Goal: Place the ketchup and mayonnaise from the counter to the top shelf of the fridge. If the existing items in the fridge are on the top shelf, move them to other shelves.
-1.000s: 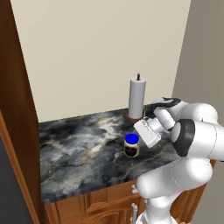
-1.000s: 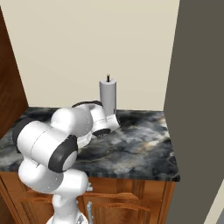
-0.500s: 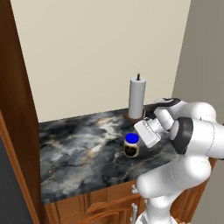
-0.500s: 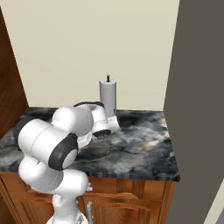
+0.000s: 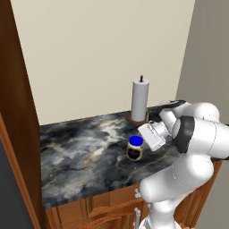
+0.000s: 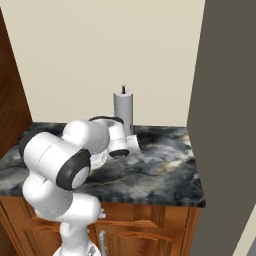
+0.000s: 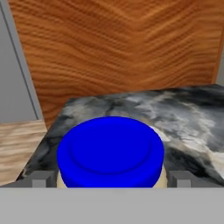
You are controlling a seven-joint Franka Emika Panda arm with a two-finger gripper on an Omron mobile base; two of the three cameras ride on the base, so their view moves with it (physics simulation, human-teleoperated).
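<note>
The mayonnaise [image 5: 134, 150], a pale jar with a blue lid and a dark label, stands upright on the dark marble counter [image 5: 80, 156]. My gripper [image 5: 144, 139] comes at it from the right, level with the lid. In the hand view the blue lid of the mayonnaise [image 7: 110, 151] sits close up between my two grey fingertips [image 7: 39, 179], one on each side, with the gripper [image 7: 110, 180] closed on the jar and no gap left at either tip. The ketchup and the fridge's top shelf are out of view.
A paper towel roll [image 5: 140, 100] on its holder stands at the back of the counter, just behind my hand, also the roll [image 6: 123, 112]. A tall wooden panel [image 5: 13, 112] bounds the counter's left end. A tall grey wall [image 6: 225, 125] bounds its right end.
My hand has crept slightly to the right. The jaws are closed on the jar and the jar has moved slightly with them.
</note>
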